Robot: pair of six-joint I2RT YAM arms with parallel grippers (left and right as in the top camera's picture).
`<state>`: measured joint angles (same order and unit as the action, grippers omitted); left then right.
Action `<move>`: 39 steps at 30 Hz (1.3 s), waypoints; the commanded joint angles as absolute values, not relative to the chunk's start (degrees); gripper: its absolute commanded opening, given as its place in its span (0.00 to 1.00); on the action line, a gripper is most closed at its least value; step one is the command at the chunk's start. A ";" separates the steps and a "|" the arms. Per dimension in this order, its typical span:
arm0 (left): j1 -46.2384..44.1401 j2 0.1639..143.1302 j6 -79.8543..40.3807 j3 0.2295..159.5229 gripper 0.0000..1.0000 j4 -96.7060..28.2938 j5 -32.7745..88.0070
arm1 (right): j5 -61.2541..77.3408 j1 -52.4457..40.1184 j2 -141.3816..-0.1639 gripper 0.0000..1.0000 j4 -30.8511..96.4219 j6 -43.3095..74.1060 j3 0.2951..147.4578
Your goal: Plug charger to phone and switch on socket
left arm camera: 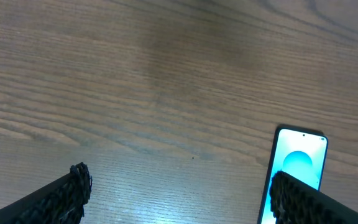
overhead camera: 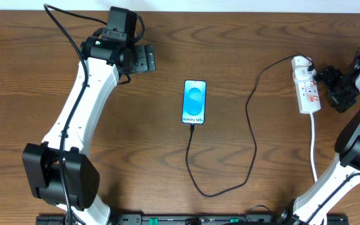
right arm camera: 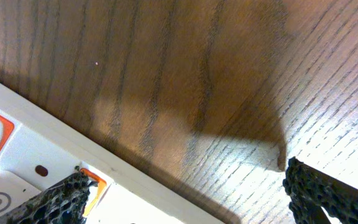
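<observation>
**Q:** What lies on your brown wooden table (overhead camera: 136, 137)?

**A:** At right is the narrow white power strip with red markings (overhead camera: 307, 87). At mid-table the slim blue-screened smartphone (overhead camera: 194, 102) lies flat. The thin black charger cable (overhead camera: 253, 125) loops between them, and its tip meets the phone's lower edge.

**Q:** And the jaws?

**A:** Your left gripper (left arm camera: 179, 180) has its jaws spread over bare wood beside the phone. Your right gripper (right arm camera: 188, 177) also has its jaws spread, with one finger (right arm camera: 61, 202) over the strip.

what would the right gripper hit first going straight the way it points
Probably the table top, or the socket's edge by one finger: the right gripper points almost straight down from close by, though its height above the table is unclear.
</observation>
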<state>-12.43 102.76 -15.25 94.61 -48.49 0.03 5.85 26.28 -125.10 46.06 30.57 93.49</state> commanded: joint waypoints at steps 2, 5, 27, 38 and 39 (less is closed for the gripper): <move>-12.12 103.24 -15.53 94.83 0.94 -48.62 -0.69 | 10.00 25.04 -128.38 0.99 48.21 28.49 92.01; -12.12 103.24 -15.53 94.83 0.94 -48.62 -0.69 | 11.62 25.02 -128.38 0.99 48.21 28.21 92.01; -12.12 103.24 -15.55 94.83 0.94 -48.62 -0.69 | 11.97 29.32 -114.74 0.99 57.01 27.70 92.03; -12.12 103.24 -15.55 94.83 0.94 -48.62 -0.69 | 6.48 26.11 -92.49 0.99 65.34 24.80 88.97; -12.12 103.24 -15.53 94.83 0.94 -48.62 -0.69 | 4.71 25.39 -90.37 0.99 65.25 24.82 87.61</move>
<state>-12.43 102.76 -15.22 94.61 -48.45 0.01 10.11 27.94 -96.42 64.90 26.09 90.63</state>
